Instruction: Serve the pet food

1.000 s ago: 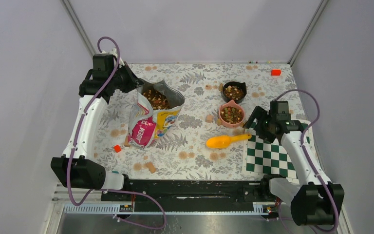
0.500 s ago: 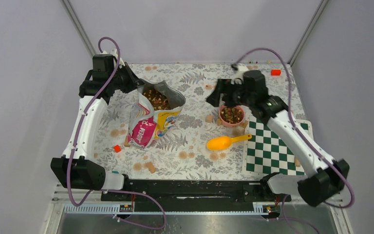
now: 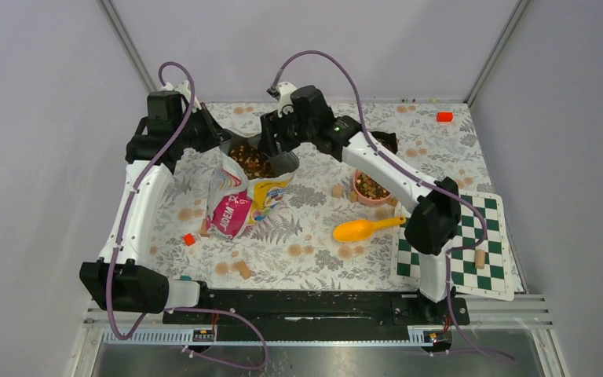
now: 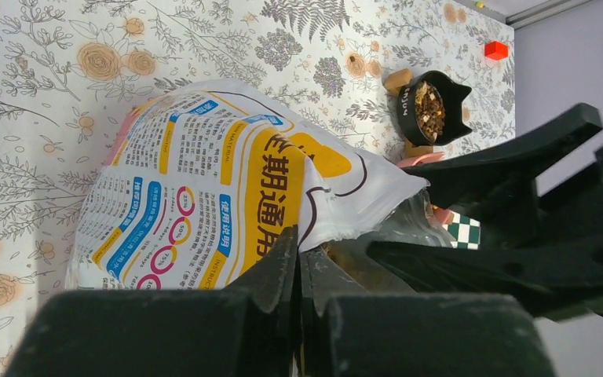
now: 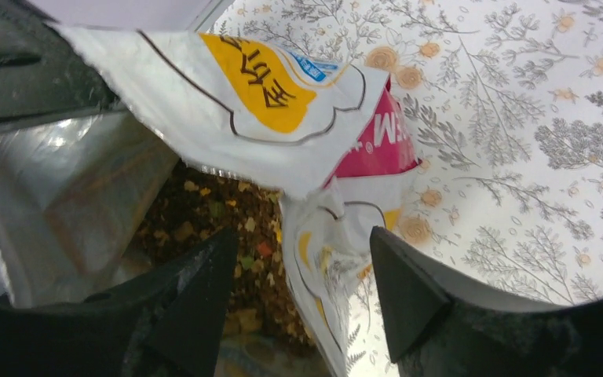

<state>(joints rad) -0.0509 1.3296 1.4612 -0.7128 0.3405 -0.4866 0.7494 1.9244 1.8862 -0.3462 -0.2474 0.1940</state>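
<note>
The pet food (image 3: pixel 250 159) fills the open yellow, white and pink bag (image 3: pixel 239 200), which stands left of centre. My left gripper (image 3: pixel 224 140) is shut on the bag's left rim; the left wrist view shows its jaws (image 4: pixel 300 253) pinched on the torn edge of the bag (image 4: pixel 204 181). My right gripper (image 3: pixel 271 144) reaches across to the right side of the bag's mouth. In the right wrist view this gripper (image 5: pixel 298 290) is open and straddles the bag wall (image 5: pixel 326 236), with one finger over the kibble (image 5: pixel 204 212) and one outside. More kibble sits in the pink bowl (image 3: pixel 373 187).
A black cat-eared bowl (image 4: pixel 432 106) with kibble stands behind the pink one, mostly hidden by my right arm in the top view. A yellow scoop (image 3: pixel 361 228) lies beside the checkered mat (image 3: pixel 447 251). Wooden cubes (image 3: pixel 242 269) and red cubes (image 3: pixel 189 239) are scattered about.
My right arm swung from the checkered mat, past the bowls, over to the bag's mouth, and its jaws narrowed a little. The left gripper kept its hold on the bag rim.
</note>
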